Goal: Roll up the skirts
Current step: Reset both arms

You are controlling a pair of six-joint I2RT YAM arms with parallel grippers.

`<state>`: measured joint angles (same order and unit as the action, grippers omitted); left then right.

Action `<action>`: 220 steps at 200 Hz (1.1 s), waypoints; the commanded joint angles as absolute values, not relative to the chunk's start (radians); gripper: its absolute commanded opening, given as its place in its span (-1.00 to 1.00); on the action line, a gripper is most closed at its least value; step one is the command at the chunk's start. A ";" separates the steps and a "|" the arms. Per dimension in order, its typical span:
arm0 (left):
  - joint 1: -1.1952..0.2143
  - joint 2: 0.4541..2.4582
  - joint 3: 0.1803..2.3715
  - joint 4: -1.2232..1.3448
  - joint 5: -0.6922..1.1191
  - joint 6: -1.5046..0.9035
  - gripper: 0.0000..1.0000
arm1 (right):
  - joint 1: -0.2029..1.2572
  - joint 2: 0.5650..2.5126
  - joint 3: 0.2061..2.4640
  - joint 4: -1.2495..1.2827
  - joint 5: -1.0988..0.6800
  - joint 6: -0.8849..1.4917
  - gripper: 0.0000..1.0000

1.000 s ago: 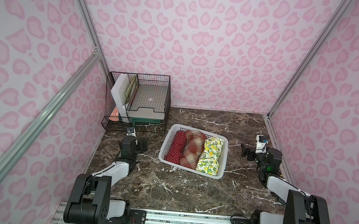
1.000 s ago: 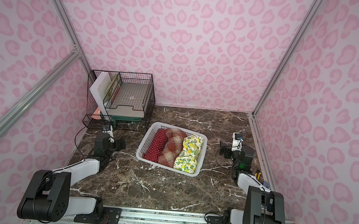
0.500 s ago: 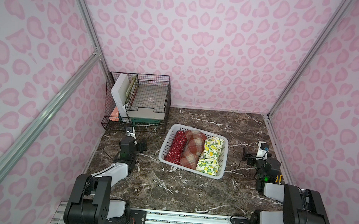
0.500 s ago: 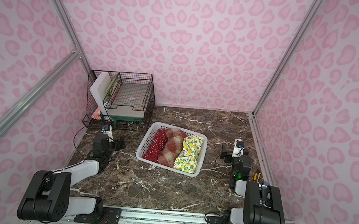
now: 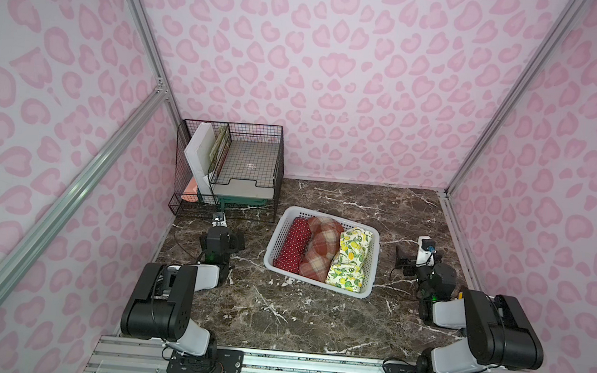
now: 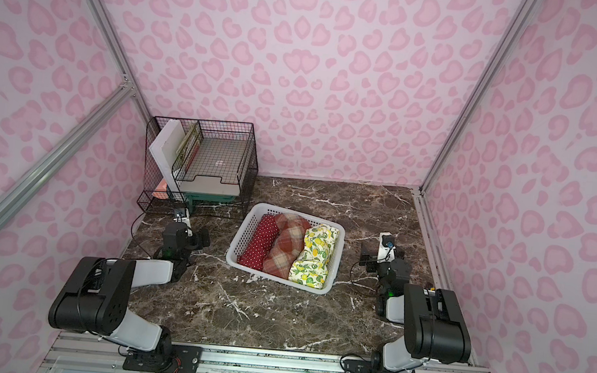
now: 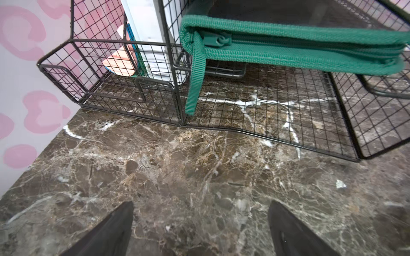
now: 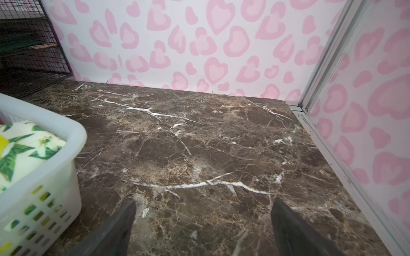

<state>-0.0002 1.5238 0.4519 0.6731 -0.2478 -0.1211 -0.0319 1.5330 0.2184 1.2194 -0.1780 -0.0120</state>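
Observation:
Three rolled skirts lie side by side in a white perforated basket point(image 5: 312, 283) at mid-table: red with white dots point(image 5: 295, 247), rust plaid point(image 5: 320, 251) and lemon print point(image 5: 351, 260). Both top views show them; the plaid roll point(image 6: 285, 248) lies in the middle. My left gripper point(image 7: 200, 202) rests low to the left of the basket, open over bare marble and facing the wire rack. My right gripper point(image 8: 204, 200) sits low to the right of the basket, open with nothing between its fingers. In the right wrist view, the lemon skirt point(image 8: 26, 146) shows at the edge inside the basket point(image 8: 73, 130).
A black wire rack point(image 5: 228, 165) stands at the back left, holding a white board, a grey tray and a green zipped case point(image 7: 288, 44). Pink patterned walls with aluminium posts point(image 8: 321, 55) close in three sides of the marble table point(image 5: 314, 319).
My right arm has drawn back toward the front edge and folded lower, its gripper still open. The left arm has folded too, its gripper barely moving. The skirts and basket lie as before.

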 commanded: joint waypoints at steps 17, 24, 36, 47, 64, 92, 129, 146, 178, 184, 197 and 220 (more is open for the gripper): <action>-0.011 1.522 0.453 0.707 -0.283 -0.111 0.97 | -0.031 1.529 0.220 1.264 -0.170 -0.024 0.98; -0.012 1.520 0.453 0.706 -0.284 -0.111 0.97 | -0.031 1.530 0.218 1.267 -0.170 -0.023 0.98; -0.012 1.521 0.453 0.707 -0.284 -0.112 0.97 | -0.031 1.530 0.219 1.267 -0.169 -0.023 0.98; -0.012 1.521 0.451 0.707 -0.284 -0.111 0.97 | -0.031 1.529 0.218 1.267 -0.170 -0.023 0.98; -0.012 1.521 0.453 0.707 -0.285 -0.112 0.97 | -0.031 1.528 0.218 1.267 -0.170 -0.023 0.98; -0.012 1.521 0.453 0.707 -0.284 -0.111 0.96 | -0.034 1.529 0.220 1.264 -0.171 -0.023 0.98; -0.011 1.527 0.459 0.699 -0.284 -0.111 0.97 | -0.033 1.530 0.220 1.264 -0.172 -0.023 0.98; -0.012 1.530 0.466 0.692 -0.282 -0.112 0.97 | -0.033 1.530 0.220 1.263 -0.172 -0.023 0.98; -0.011 1.526 0.463 0.695 -0.282 -0.112 0.97 | -0.034 1.531 0.221 1.263 -0.173 -0.022 0.98; -0.010 1.526 0.461 0.695 -0.282 -0.112 0.97 | -0.034 1.531 0.221 1.262 -0.174 -0.021 0.98; -0.012 1.522 0.453 0.706 -0.281 -0.111 0.96 | -0.034 1.531 0.220 1.263 -0.173 -0.022 0.98; -0.012 1.522 0.454 0.706 -0.282 -0.111 0.97 | -0.034 1.529 0.219 1.262 -0.175 -0.021 0.98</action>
